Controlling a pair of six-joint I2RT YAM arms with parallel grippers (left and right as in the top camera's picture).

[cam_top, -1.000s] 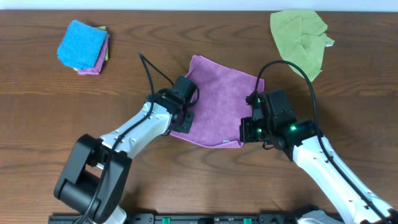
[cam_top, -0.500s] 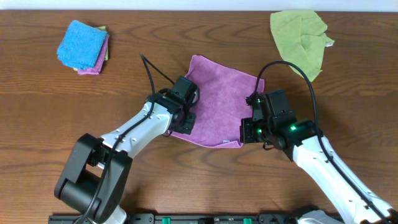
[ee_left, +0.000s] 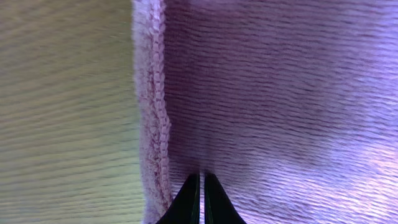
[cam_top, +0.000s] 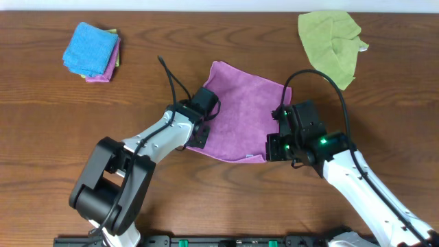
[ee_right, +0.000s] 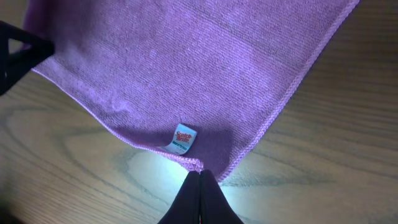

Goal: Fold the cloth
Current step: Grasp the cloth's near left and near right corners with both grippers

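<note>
The purple cloth (cam_top: 240,113) lies spread flat in the middle of the wooden table. My left gripper (cam_top: 199,136) is at its left front edge; in the left wrist view the fingertips (ee_left: 200,179) are shut on the cloth (ee_left: 280,93) just inside its hem. My right gripper (cam_top: 269,152) is at the front right corner; in the right wrist view its fingertips (ee_right: 200,174) are shut on nothing, above the corner of the cloth (ee_right: 205,68), beside a small white label (ee_right: 185,138). The corner casts a shadow on the wood.
A crumpled green cloth (cam_top: 329,38) lies at the back right. A stack of folded cloths with a blue one on top (cam_top: 91,49) sits at the back left. The left gripper's dark tip (ee_right: 15,53) shows at the left edge of the right wrist view.
The left wrist has shifted slightly at the cloth's left edge and its arm has swung a little to the right. The right gripper has barely moved. The cloth keeps its shape.
</note>
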